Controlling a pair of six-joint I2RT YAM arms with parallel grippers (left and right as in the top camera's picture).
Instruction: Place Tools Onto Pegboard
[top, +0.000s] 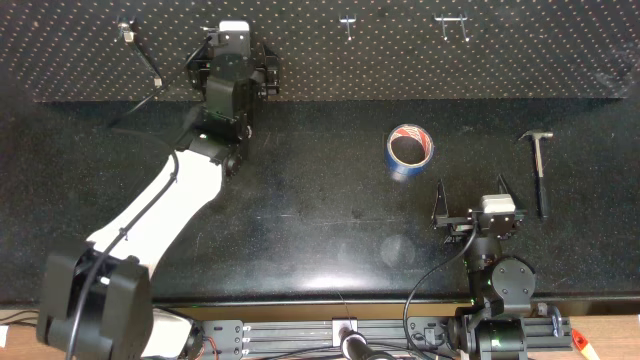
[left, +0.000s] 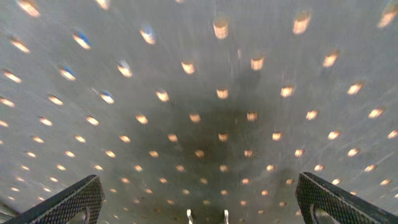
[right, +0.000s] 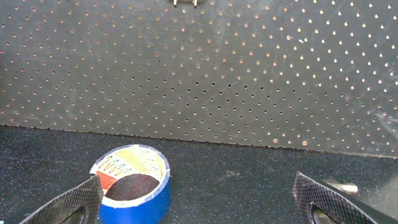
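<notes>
A slim dark tool hangs on the pegboard at the far left. My left gripper is raised close against the board to the right of that tool; its fingers stand wide open with nothing between them, and a small metal hook is just in front. A blue tape roll lies flat on the table, and a hammer lies to its right. My right gripper is raised near the front, open, facing the tape roll and the hammer head.
Two bare metal hooks stick out of the pegboard at the upper right. The black tabletop runs from the board's foot to the front rail. The left arm's white link crosses the left half of the table.
</notes>
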